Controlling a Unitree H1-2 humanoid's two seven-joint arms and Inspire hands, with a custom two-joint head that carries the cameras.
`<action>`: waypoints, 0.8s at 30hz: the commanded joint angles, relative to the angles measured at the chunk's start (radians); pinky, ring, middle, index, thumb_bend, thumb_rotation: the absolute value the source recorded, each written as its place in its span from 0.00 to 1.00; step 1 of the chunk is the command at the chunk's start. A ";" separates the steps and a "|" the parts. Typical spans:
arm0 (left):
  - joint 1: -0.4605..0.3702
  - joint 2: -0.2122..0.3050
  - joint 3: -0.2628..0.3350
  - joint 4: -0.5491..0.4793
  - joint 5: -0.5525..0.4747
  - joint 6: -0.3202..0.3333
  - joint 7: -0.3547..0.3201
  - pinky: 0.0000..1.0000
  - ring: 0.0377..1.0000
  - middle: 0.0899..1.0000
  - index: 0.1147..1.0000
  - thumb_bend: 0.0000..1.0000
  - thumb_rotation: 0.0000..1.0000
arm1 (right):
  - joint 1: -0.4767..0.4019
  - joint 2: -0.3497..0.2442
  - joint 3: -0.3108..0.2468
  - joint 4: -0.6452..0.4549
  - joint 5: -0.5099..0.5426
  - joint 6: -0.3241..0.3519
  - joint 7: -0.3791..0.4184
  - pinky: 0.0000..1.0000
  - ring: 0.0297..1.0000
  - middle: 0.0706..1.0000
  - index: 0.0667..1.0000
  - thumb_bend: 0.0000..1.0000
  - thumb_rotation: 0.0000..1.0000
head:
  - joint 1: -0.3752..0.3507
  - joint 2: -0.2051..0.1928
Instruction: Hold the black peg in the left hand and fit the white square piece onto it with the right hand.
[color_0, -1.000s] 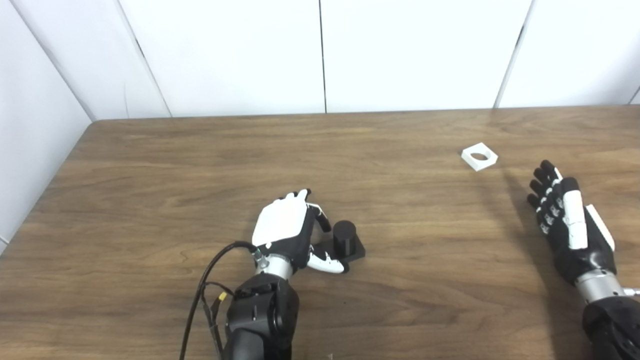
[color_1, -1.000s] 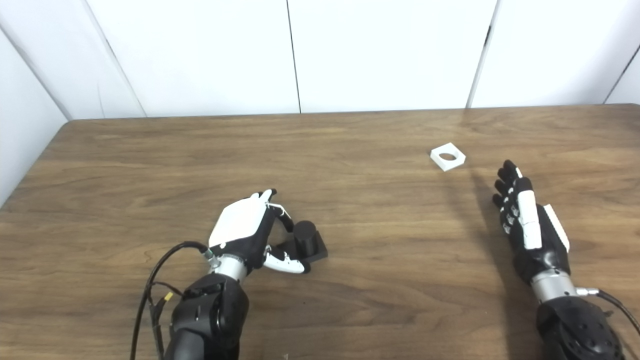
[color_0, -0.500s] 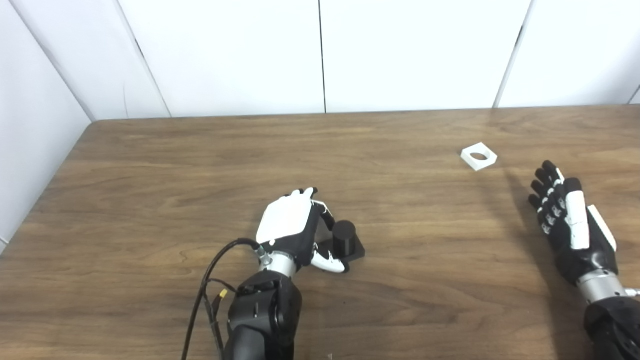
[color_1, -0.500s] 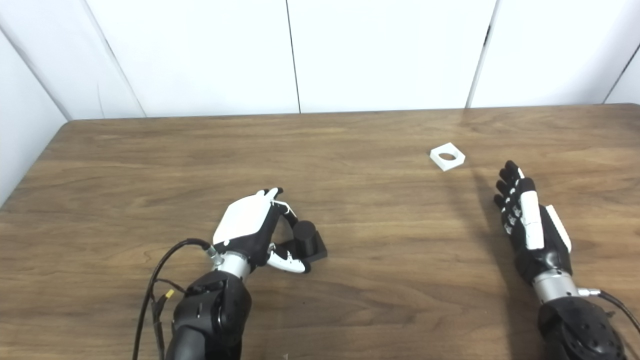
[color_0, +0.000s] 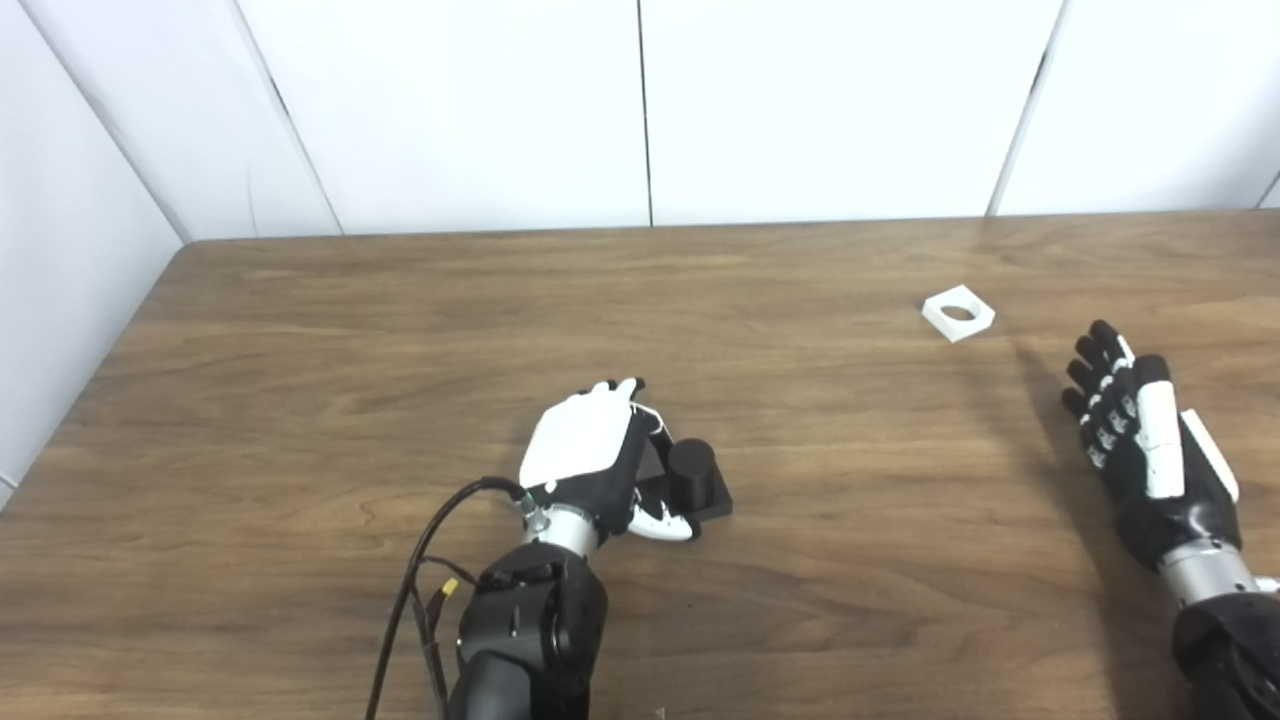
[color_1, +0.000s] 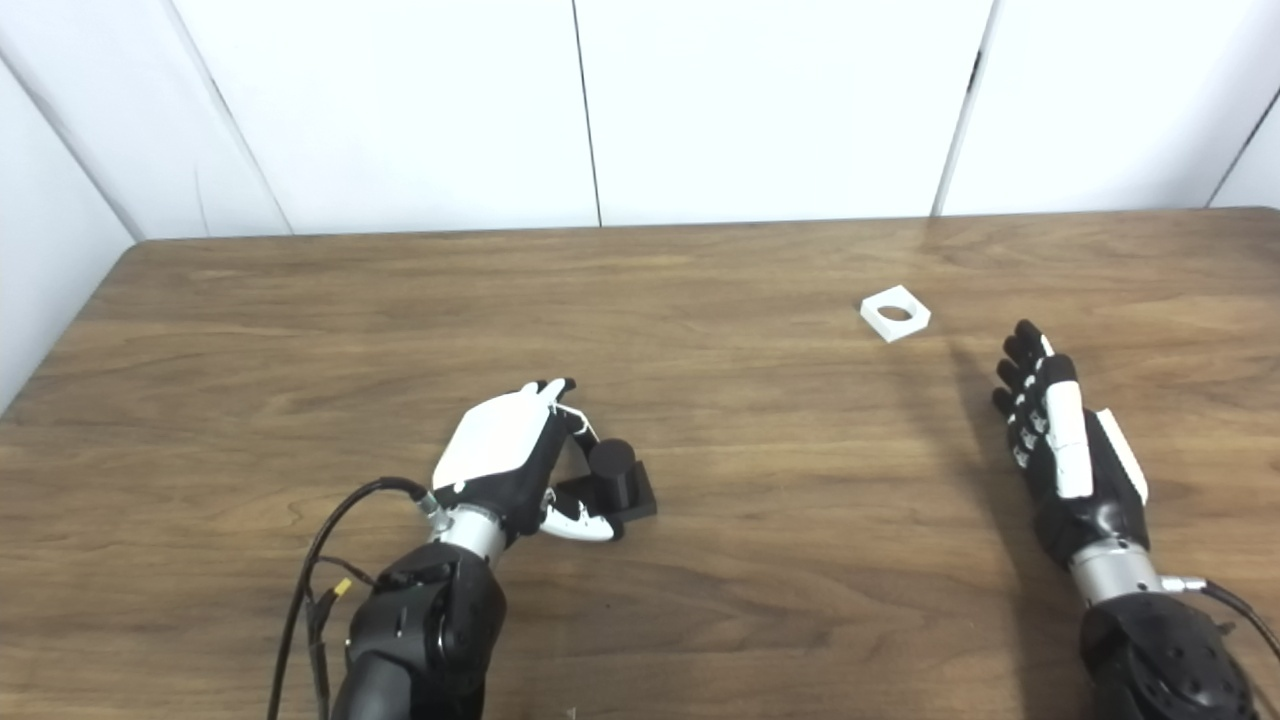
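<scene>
The black peg (color_0: 691, 468) stood upright on its square base on the tabletop (color_0: 300, 400), just right of the left hand (color_0: 590, 455), whose fingers (color_0: 655, 432) curled beside it with the thumb along the base; firm contact could not be confirmed. The white square piece (color_0: 958, 312) lay flat well apart at far right, untouched, beyond the right hand (color_0: 1150, 455), which held nothing, fingers extended and slightly apart.

bg: white panel walls (color_0: 450, 110) w/ vertical seams | wood-grain table (color_0: 300, 330) | even lighting
</scene>
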 joint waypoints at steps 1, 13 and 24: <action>-0.006 0.018 -0.001 0.026 0.032 0.003 -0.008 1.00 1.00 0.97 0.42 0.52 0.05 | -0.032 -0.025 -0.008 -0.030 0.010 -0.014 0.004 1.00 1.00 1.00 1.00 0.66 1.00 | 0.001 0.001; -0.003 0.015 -0.003 0.023 0.032 0.008 -0.009 1.00 1.00 0.97 0.42 0.52 0.06 | -0.027 -0.022 -0.021 -0.042 0.013 -0.016 -0.002 1.00 1.00 1.00 1.00 0.63 1.00 | 0.000 0.004; 0.005 0.029 -0.003 0.018 0.024 -0.001 0.007 1.00 1.00 0.96 0.42 0.52 0.06 | -0.037 -0.050 -0.014 -0.122 -0.003 0.030 -0.001 1.00 1.00 1.00 1.00 0.62 1.00 | -0.056 -0.016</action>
